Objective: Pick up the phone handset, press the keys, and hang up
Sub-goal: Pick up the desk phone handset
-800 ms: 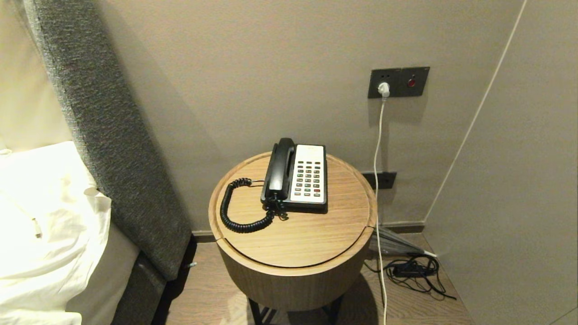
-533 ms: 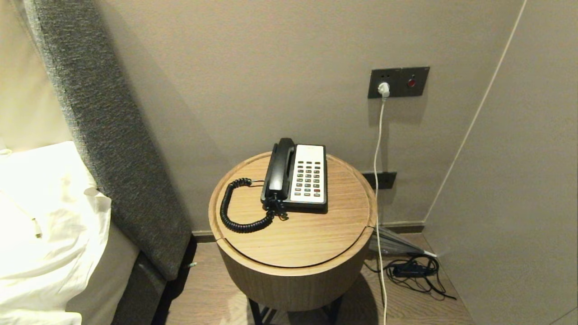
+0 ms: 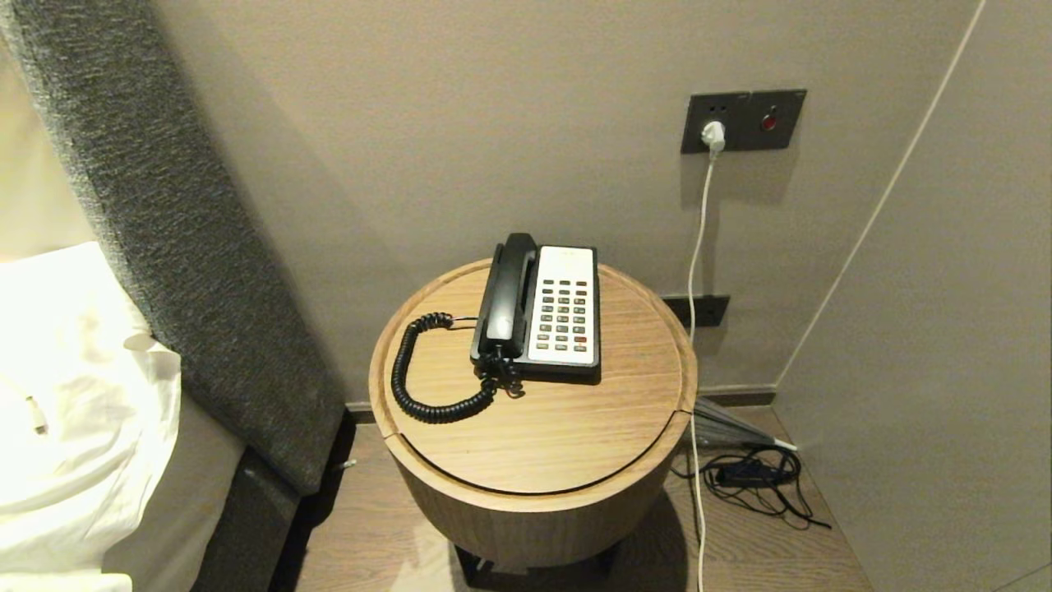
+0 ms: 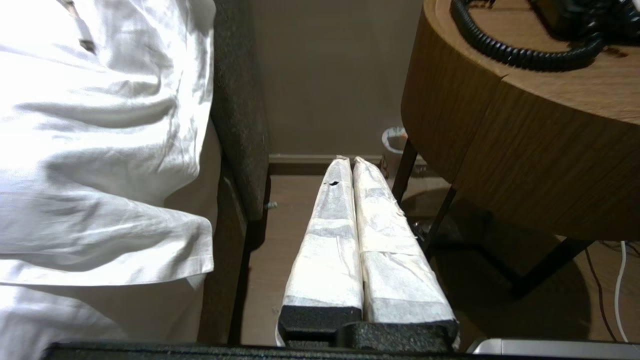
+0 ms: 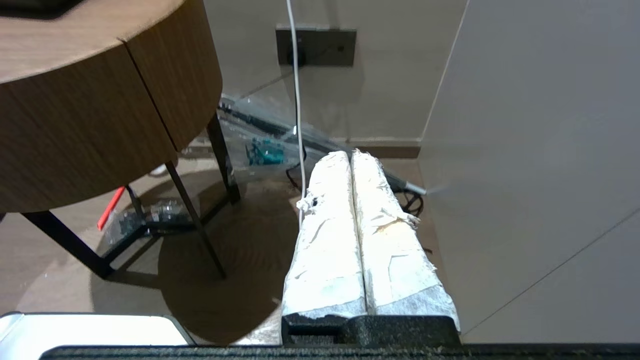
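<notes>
The black phone handset (image 3: 506,289) lies in its cradle on the left side of the black-and-white phone base (image 3: 563,308), whose keys (image 3: 564,317) face up. Its black coiled cord (image 3: 412,386) loops over the round wooden side table (image 3: 542,436). Neither arm shows in the head view. My left gripper (image 4: 349,161) hangs low beside the table, shut and empty, with the coiled cord (image 4: 515,52) above it. On the table's other side my right gripper (image 5: 351,154) is low near the wall, shut and empty.
A grey upholstered headboard (image 3: 173,238) and white bedding (image 3: 66,411) stand left of the table. A white cable (image 3: 699,271) runs from a wall socket (image 3: 742,121) down past the left of tangled black wires (image 3: 752,481) on the floor. A side wall (image 3: 945,329) closes the right.
The whole head view has shifted: the table and phone now look nearer and larger, and the wall socket sits higher in the picture. The phone itself has not moved on the table.
</notes>
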